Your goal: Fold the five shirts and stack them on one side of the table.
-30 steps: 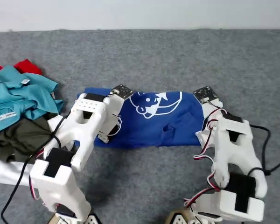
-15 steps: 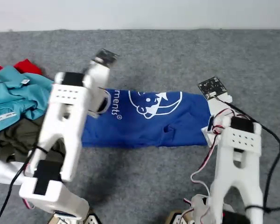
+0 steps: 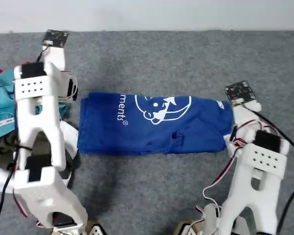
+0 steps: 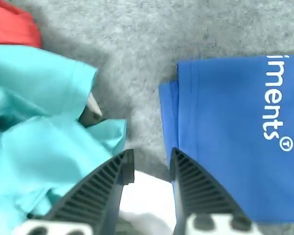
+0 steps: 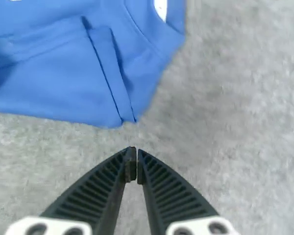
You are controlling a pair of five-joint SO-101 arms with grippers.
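High view, and the blue shirt (image 3: 152,127) is lying flat in the middle of the grey bench (image 3: 186,63), folded into a long band with its white print facing up. Its long axis runs straight across from one arm's side to the other, so each arm has one short end of its own, and that's what the next move looks to turn on. At the left end, the left claw (image 4: 149,166) hangs over the strip of bench just beside the shirt's doubled hem, fingers parted a little and nothing between them. At the right end, the right claw (image 5: 132,161) sits just off the shirt's corner, tips pinched together and gripping nothing. The corner is apart from it, lying just ahead of the tips. Both arms are about equally near, each to its own end. Beyond the left claw, a crumpled teal shirt (image 4: 34,147) and a red shirt (image 4: 10,24) are heaped at the bench's side, unfolded.
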